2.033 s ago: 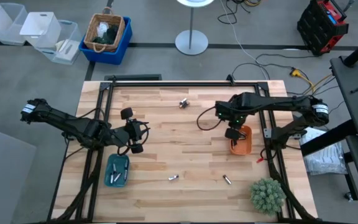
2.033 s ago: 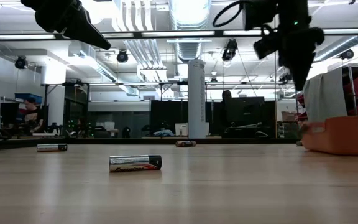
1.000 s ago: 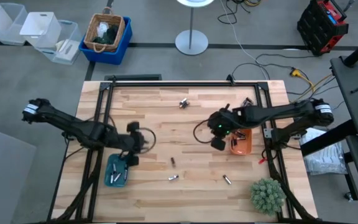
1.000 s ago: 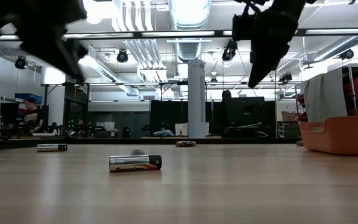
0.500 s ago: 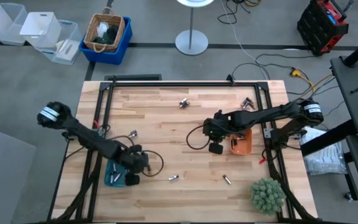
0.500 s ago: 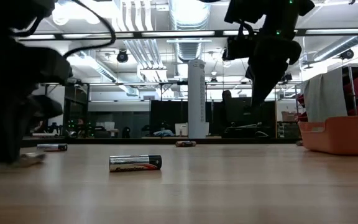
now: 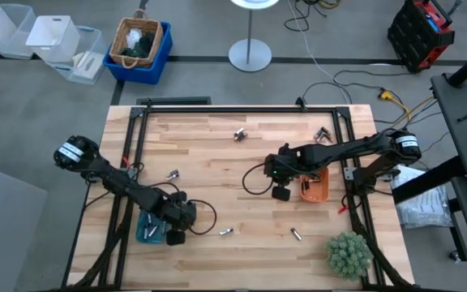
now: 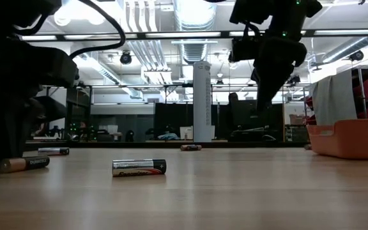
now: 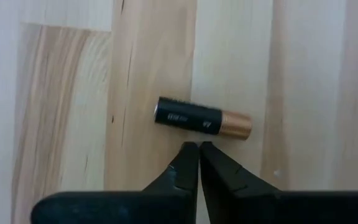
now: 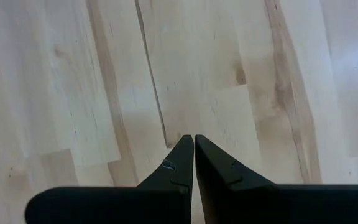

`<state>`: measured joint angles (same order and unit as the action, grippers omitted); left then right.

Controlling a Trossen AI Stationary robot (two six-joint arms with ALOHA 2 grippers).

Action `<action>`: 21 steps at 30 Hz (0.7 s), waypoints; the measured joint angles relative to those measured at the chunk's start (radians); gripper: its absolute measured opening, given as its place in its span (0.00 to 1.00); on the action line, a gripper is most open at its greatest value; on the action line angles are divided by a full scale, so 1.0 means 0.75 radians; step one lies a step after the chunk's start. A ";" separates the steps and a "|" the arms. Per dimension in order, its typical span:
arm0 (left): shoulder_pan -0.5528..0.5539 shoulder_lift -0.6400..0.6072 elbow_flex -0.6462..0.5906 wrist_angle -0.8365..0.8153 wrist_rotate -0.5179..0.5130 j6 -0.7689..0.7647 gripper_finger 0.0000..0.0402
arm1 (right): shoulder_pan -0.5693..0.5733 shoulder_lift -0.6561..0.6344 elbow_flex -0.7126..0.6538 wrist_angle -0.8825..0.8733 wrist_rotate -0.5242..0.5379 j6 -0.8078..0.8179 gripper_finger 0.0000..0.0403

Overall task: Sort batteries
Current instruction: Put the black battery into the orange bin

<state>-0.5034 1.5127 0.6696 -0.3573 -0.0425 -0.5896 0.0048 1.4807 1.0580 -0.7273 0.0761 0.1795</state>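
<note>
Several batteries lie singly on the wooden table (image 7: 242,170). A black and copper battery (image 9: 202,121) lies flat just past the tips of my left gripper (image 9: 195,149), which is shut; a thin strip of wood shows between them. That gripper (image 7: 173,237) hangs low near the table's front left, beside the teal tray (image 7: 143,230). Other batteries lie at the far middle (image 7: 239,135), left of centre (image 7: 173,173), and near the front (image 7: 226,232) (image 7: 296,234). My right gripper (image 7: 280,193) is shut above bare wood (image 10: 194,140), left of the orange tray (image 7: 316,186).
Small metal pieces (image 7: 323,133) lie at the far right of the table. A green plant (image 7: 349,253) stands at the near right corner. The wide middle of the table is bare wood. In the low view one battery (image 8: 139,167) lies nearest the camera.
My left gripper has moved toward the table's near edge and down, and now hangs low beside the teal tray. A battery shows left of centre, where it hung before. The battery that lay near the table's middle one second ago no longer shows there. My right gripper has moved left from over the orange tray.
</note>
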 joint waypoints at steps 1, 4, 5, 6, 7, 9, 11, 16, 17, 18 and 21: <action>0.000 0.000 0.004 -0.001 0.000 0.000 0.00 | 0.000 0.000 0.000 0.025 0.000 0.000 0.02; 0.000 0.000 0.017 -0.031 0.000 -0.001 0.00 | 0.008 0.005 0.000 0.121 0.001 -0.006 0.02; 0.000 0.000 0.028 -0.053 0.000 -0.001 0.00 | 0.017 0.009 0.000 0.169 0.000 -0.020 0.02; 0.000 0.000 0.046 -0.083 0.000 -0.001 0.00 | 0.027 0.011 0.000 0.215 -0.003 -0.035 0.02; 0.000 -0.002 0.067 -0.119 0.000 -0.001 0.00 | 0.037 0.012 0.000 0.257 -0.006 -0.055 0.02; 0.000 -0.004 0.107 -0.208 -0.005 0.004 0.00 | 0.060 0.023 0.000 0.377 -0.008 -0.079 0.02; 0.000 -0.004 0.140 -0.282 -0.021 0.007 0.00 | 0.078 0.032 0.000 0.475 -0.008 -0.090 0.02; 0.000 -0.005 0.179 -0.370 -0.026 0.034 0.00 | 0.120 0.087 0.000 0.754 -0.008 -0.091 0.02; 0.000 -0.005 0.182 -0.367 -0.026 0.037 0.00 | 0.127 0.104 0.000 0.813 -0.008 -0.091 0.02; 0.000 -0.006 0.183 -0.368 -0.026 0.038 0.00 | 0.135 0.122 0.001 0.857 -0.008 -0.091 0.02; 0.000 -0.006 0.184 -0.399 -0.026 0.036 0.00 | 0.154 0.192 0.044 0.929 -0.008 -0.091 0.02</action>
<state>-0.5034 1.5083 0.8074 -0.6568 -0.0624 -0.5627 0.1203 1.6247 1.0913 -0.0302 0.0704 0.1114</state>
